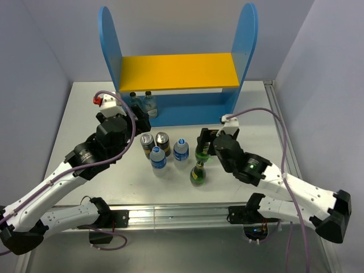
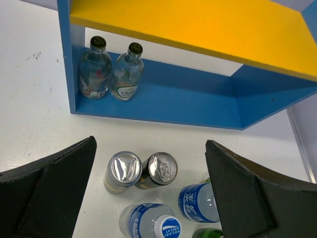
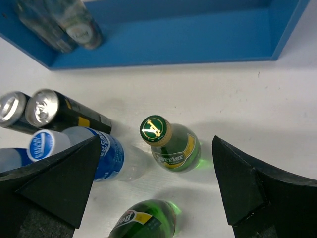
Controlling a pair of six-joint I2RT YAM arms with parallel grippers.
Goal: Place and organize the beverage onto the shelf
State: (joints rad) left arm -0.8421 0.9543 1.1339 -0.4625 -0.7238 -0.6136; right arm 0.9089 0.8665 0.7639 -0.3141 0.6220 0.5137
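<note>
The shelf (image 1: 176, 71) stands at the back of the table, and two clear bottles with dark caps (image 1: 141, 103) stand at the left of its lower tier. On the table in front are two dark cans (image 1: 155, 142), two blue-labelled water bottles (image 1: 181, 150) (image 1: 158, 160) and two green bottles (image 1: 198, 174) (image 1: 202, 152). My left gripper (image 1: 138, 121) is open and empty, up over the cans (image 2: 142, 171). My right gripper (image 1: 203, 141) is open and empty, with an upright green bottle (image 3: 174, 147) between its fingers. The other green bottle (image 3: 146, 223) is just nearer.
The yellow upper board (image 1: 179, 72) has nothing on it. The lower tier (image 2: 198, 101) is bare to the right of the two clear bottles (image 2: 110, 72). A water bottle (image 3: 94, 148) and a can (image 3: 64, 111) stand close left of the green bottle.
</note>
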